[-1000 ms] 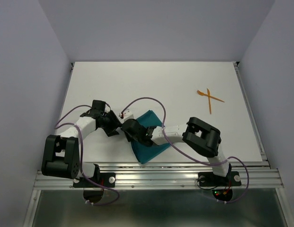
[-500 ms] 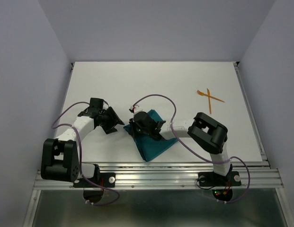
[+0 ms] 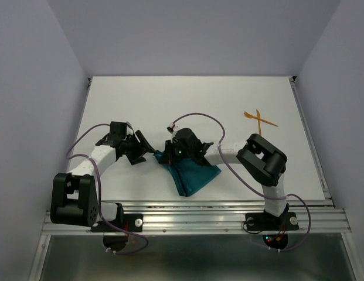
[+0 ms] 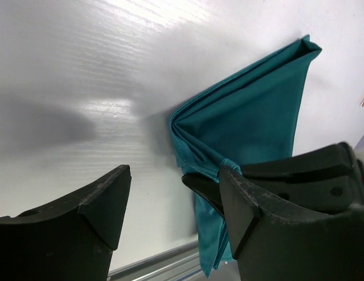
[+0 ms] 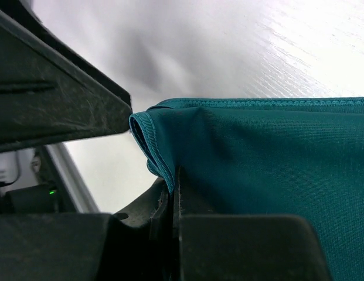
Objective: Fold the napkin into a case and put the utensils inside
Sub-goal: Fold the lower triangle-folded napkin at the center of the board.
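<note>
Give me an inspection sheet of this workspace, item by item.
Surface: white table, glossy.
Job's things: teal napkin folded, near the front edge; two orange utensils crossed at far right, apart from it.
Clutter: nothing seen.
Grippers: right gripper jaws shut on the napkin's folded corner; left gripper jaws open, empty, beside the napkin.
Cables: purple cables loop above both arms.
Surroundings: lavender walls; metal rail at the near edge.
</note>
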`<action>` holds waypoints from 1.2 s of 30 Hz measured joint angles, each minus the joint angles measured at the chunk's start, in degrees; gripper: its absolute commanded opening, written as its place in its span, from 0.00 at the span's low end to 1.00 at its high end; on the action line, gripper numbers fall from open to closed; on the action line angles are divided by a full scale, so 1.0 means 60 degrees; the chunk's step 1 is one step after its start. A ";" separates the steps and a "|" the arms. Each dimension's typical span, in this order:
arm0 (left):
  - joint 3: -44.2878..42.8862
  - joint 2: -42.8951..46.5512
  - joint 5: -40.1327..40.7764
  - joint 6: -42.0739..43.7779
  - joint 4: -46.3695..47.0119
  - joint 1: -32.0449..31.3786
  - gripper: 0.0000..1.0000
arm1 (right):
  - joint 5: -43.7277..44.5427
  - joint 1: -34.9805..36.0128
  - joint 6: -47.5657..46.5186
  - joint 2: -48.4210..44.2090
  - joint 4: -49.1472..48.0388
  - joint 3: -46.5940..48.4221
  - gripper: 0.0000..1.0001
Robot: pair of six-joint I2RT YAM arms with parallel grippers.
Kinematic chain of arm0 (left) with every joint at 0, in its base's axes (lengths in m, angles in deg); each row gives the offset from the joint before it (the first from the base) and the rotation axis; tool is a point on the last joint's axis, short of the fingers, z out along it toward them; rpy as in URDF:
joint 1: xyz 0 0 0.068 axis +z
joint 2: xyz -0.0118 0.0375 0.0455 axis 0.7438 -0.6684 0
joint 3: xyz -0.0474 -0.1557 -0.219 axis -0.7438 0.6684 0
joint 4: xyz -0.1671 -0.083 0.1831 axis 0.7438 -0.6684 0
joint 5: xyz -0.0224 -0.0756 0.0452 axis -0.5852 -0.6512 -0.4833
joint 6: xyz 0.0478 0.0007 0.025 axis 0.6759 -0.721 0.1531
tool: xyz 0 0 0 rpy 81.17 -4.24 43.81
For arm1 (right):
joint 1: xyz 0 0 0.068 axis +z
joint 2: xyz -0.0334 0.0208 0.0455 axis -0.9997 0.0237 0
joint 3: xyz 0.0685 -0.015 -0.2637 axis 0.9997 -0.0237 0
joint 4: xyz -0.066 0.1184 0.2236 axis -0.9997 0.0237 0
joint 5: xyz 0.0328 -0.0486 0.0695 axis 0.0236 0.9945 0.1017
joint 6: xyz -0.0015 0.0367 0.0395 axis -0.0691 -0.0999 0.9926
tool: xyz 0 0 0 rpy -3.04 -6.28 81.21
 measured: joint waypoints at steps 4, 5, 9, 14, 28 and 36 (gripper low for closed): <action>0.0270 0.0098 -0.0357 0.0266 0.0248 0.0000 0.72 | -0.1257 -0.0419 0.0448 0.0004 -0.0273 0.0000 0.01; 0.0306 0.0102 -0.0404 0.0317 0.0310 0.0000 0.72 | -0.1486 -0.0495 0.0521 0.0004 -0.0324 0.0000 0.01; 0.0375 0.0102 -0.0608 0.0510 0.0444 0.0000 0.64 | -0.2473 -0.0634 0.0794 0.0146 -0.0543 0.0022 0.01; 0.0535 0.0219 -0.0659 0.0630 0.0568 0.0000 0.51 | -0.3625 -0.0739 0.1100 0.0627 -0.0659 0.0098 0.01; 0.0874 0.0980 -0.0721 0.0739 0.0572 0.0000 0.28 | -0.5300 -0.1370 0.1851 0.1417 -0.0871 0.0521 0.01; 0.0911 0.0929 -0.0674 0.0780 0.0474 -0.0514 0.59 | -0.5912 -0.1559 0.2218 0.2065 -0.0940 0.0721 0.01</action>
